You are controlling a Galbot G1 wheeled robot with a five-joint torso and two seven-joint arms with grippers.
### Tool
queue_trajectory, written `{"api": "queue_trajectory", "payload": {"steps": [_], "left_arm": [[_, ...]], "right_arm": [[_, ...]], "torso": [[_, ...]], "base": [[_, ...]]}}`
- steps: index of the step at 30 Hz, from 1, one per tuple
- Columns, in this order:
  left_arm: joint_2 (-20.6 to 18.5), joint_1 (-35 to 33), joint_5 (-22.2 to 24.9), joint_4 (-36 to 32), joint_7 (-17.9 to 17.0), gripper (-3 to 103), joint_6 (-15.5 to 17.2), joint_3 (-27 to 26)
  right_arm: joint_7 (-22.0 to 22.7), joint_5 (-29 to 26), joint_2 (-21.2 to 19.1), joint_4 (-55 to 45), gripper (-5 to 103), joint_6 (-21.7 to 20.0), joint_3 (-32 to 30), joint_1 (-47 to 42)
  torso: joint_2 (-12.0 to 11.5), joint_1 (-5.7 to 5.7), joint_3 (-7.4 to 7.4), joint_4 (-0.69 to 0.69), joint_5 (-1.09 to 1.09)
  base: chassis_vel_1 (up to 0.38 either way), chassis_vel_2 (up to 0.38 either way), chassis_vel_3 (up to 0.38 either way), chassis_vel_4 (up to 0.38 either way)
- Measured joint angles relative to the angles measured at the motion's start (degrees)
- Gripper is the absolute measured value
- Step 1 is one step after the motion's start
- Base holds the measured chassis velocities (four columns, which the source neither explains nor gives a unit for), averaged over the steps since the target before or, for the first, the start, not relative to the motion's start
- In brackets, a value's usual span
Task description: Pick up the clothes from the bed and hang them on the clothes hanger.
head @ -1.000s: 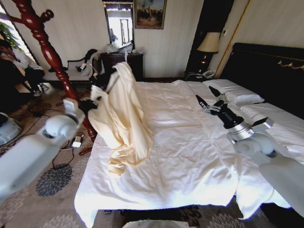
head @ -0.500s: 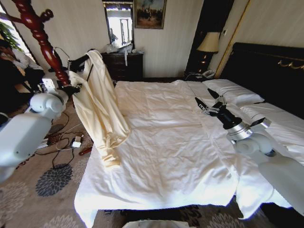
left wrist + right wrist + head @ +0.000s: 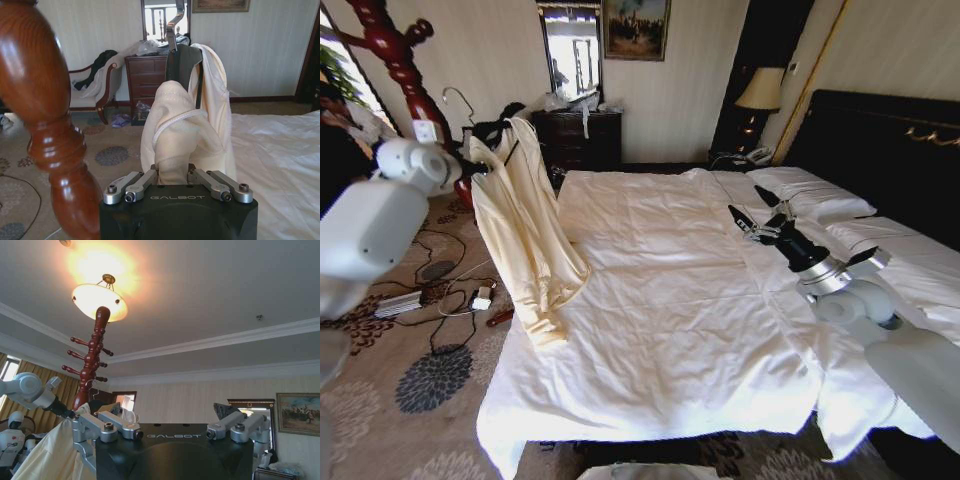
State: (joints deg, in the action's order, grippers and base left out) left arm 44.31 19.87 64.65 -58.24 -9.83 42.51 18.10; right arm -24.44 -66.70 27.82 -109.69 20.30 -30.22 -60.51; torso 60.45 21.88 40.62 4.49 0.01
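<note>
One garment is all we have to deal with: the pale cream-yellow, silky long-sleeved shirt (image 3: 525, 235), and we judge the hanging step well under way. It is already draped over the slim black curved hanger (image 3: 182, 60) with its thin silver hook, and most of it is off the large white-duveted bed (image 3: 700, 330); only the lowest cuff rests on the bed's near left edge.

Our left claw (image 3: 177, 181) is closed on a bunched fold of the shirt, the cloth pinched between its fingers (image 3: 142, 182), with the hanger and the collar just beyond the claw. In the head view that claw (image 3: 470, 178) sits at the shirt's upper left, just beside the turned dark-red wooden coat stand (image 3: 395, 55). The stand's post shows right alongside the claw in the left wrist view.

What the next move calls for, as we judge it, is getting the silver hook over one of the stand's pegs, then letting go without dragging the slippery cloth off the hanger's shoulders. We cannot tell whether the hook already touches a peg.

Our right claw (image 3: 752, 222) hovers wide open and empty above the middle of the bed, well apart from the shirt.
</note>
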Motion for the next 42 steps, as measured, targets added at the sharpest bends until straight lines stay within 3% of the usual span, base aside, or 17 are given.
{"api": "queue_trajectory", "payload": {"steps": [13,21,31,35,42], "left_arm": [[8.6,10.35,-3.25,15.96,2.5,16,-0.01,2.18],[11.77,13.94,-4.62,22.34,2.82,16,-0.16,1.68],[12.76,18.38,-3.73,26.0,3.03,16,-0.17,2.91],[12.44,19.0,-3.02,25.89,2.88,16,-0.36,4.09],[11.62,18.82,-1.67,24.4,0.49,16,-0.37,1.53]], "right_arm": [[-0.11,-0.43,0.01,0.53,100,0.27,-0.44,0.17],[-0.97,-1.06,-0.01,1.05,100,0.63,-0.41,0.36],[-2.19,-1.26,0.1,1.35,100,1.23,-0.56,0.1],[-2.49,-1.26,0.31,1.27,100,1.31,-0.59,0.04],[-3.07,-1.28,0.11,1.09,100,1.72,-1.13,-0.58]], "torso": [[0.0,0.0,0.0,-0.03,-0.01],[0.0,0.0,0.0,-0.03,-0.01],[-0.01,0.01,0.0,0.0,-0.01],[0.01,-0.01,-0.02,-0.05,0.02],[0.0,0.0,0.0,-0.01,-0.01]], "base": [[0.0,0.0,0.0,0.0],[0.0,0.0,0.0,0.0],[0.0,0.0,0.0,0.0],[0.0,0.0,0.0,0.0],[0.0,0.0,0.0,0.0]]}}
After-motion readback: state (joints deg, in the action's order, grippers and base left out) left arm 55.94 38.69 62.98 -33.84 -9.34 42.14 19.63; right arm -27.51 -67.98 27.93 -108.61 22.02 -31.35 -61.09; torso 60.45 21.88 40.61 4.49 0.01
